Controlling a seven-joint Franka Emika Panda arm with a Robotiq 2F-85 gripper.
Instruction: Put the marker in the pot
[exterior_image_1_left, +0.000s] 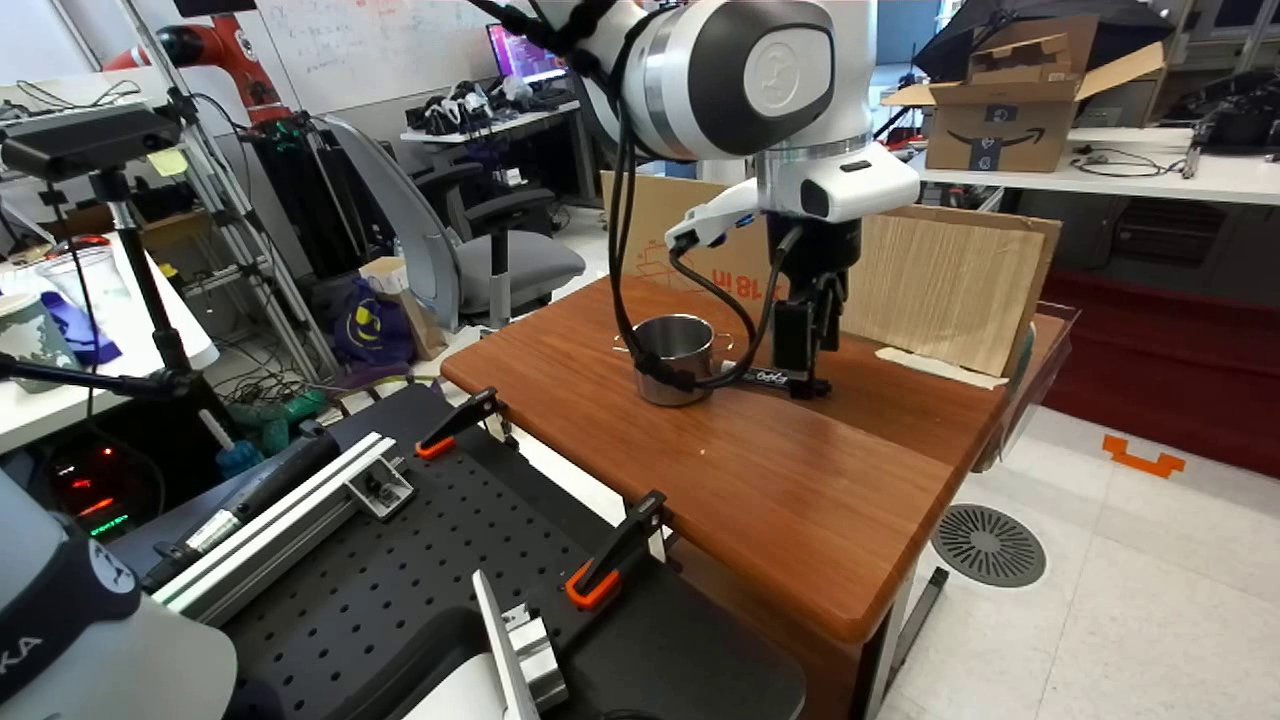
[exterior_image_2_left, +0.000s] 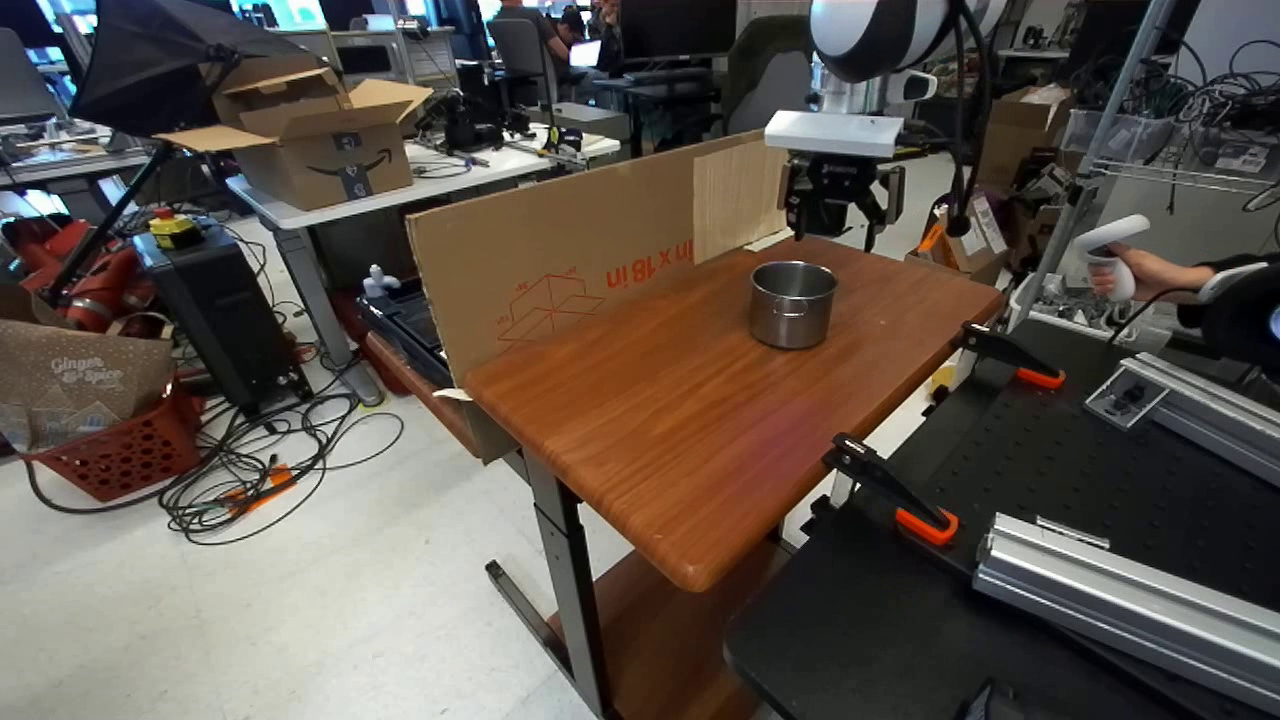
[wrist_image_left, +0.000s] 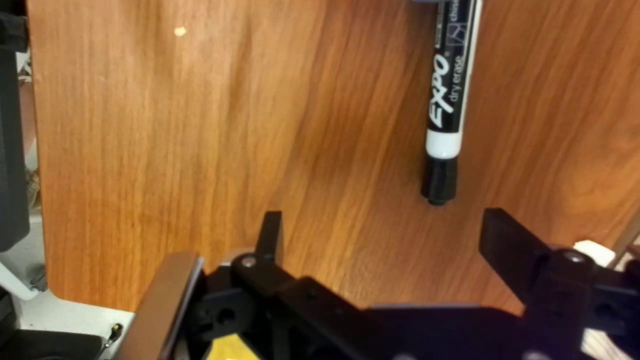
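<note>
The marker (wrist_image_left: 447, 100) is black with a white band and lies on the wooden table in the wrist view. Its black end points toward the gap between my fingers, nearer the right finger. My gripper (wrist_image_left: 382, 214) is open with nothing between its fingers. In an exterior view the gripper (exterior_image_1_left: 808, 386) is low over the table, at the end of the marker (exterior_image_1_left: 768, 377). The silvery pot (exterior_image_1_left: 692, 358) stands upright just beyond the marker's other end. The pot (exterior_image_2_left: 790, 310) also shows with the gripper (exterior_image_2_left: 835, 232) behind it; there I cannot make out the marker.
A cardboard panel (exterior_image_2_left: 560, 280) and a light wooden board (exterior_image_1_left: 945, 290) stand along a table edge. Arm cables (exterior_image_1_left: 620, 240) hang across the pot in an exterior view. Black and orange clamps (exterior_image_2_left: 890, 490) grip the dark perforated bench (exterior_image_1_left: 400, 580) beside the table (exterior_image_2_left: 650, 420).
</note>
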